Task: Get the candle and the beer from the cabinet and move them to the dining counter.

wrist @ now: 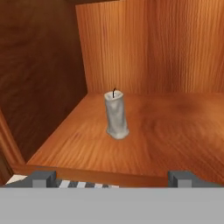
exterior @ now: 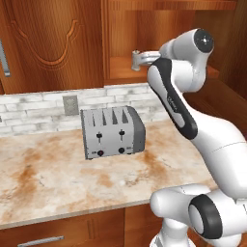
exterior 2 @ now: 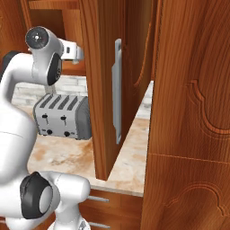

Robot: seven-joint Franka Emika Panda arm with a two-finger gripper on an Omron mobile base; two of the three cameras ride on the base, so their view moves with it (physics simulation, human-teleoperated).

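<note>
Tool jaws wide open, nothing gripped, at the cabinet shelf edge, upper centre of left base view. Candle upright mid-frame in hand view, on shelf ahead. Toaster on worktop below.

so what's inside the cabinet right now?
On the cabinet shelf, one candle stands upright, apart from the walls, ahead of the open claw. No beer is visible; the shelf's far right lies outside the hand view.
</note>
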